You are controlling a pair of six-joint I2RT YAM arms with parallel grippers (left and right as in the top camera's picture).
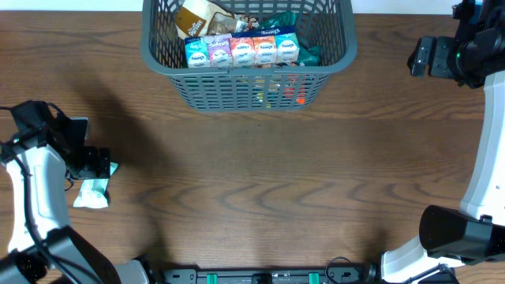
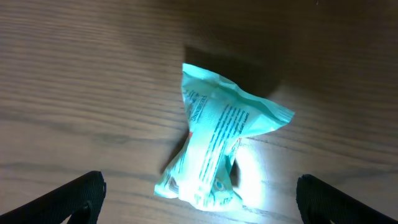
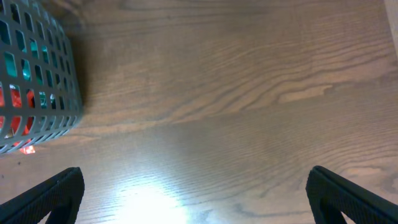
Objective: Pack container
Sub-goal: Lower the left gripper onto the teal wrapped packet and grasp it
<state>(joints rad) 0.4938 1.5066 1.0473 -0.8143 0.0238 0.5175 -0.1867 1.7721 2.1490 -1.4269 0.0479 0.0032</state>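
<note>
Left end effector (image 2: 202, 196) spread above teal packet (image 2: 217, 149); right end effector (image 3: 196, 193) spread, container (image 3: 37, 81) half cropped.

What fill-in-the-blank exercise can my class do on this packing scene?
1. The left gripper hangs open above a teal packet lying ____ the container.
2. The right gripper holds ____.
3. The container is not ____: cartons stand inside.
Missing words: outside; nothing; empty.
</note>
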